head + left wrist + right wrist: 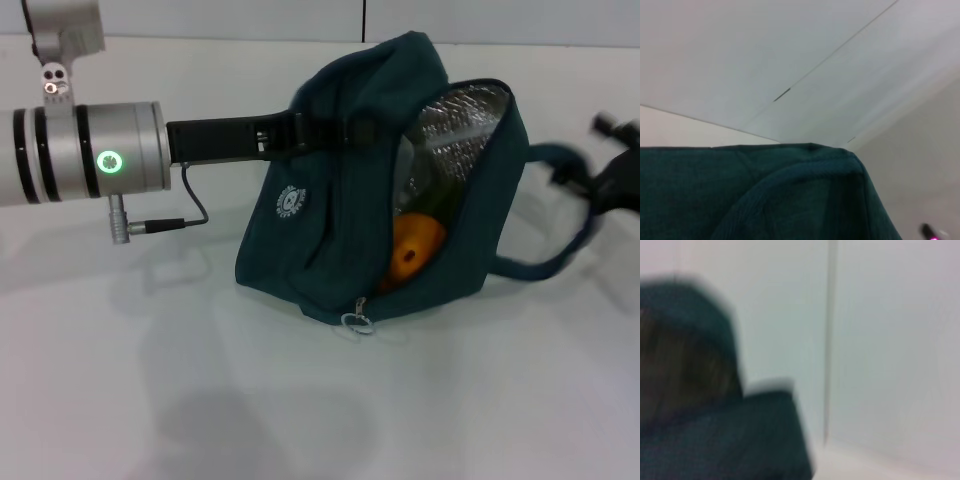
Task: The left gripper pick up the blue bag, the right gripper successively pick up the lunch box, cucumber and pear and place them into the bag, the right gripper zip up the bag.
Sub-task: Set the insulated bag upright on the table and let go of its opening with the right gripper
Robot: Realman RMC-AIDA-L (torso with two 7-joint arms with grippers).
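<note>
Zip-up pending | left gripper (300, 130) pinching blue bag (330, 230) at 12 | right gripper (615, 170) at 3, jaws unclear | pear (415, 248) inside | approach zipper pull (358, 322) at 6, draw steadily along opening.

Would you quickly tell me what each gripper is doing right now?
Left gripper: shut on the blue bag's top edge.
Right gripper: beside the bag, blurred.

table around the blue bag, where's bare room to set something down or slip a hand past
The table is bare in front of the blue bag and below the left gripper, which holds the bag's top. It is crowded to the bag's right: a handle loop trails there, with the right gripper beside it.
</note>
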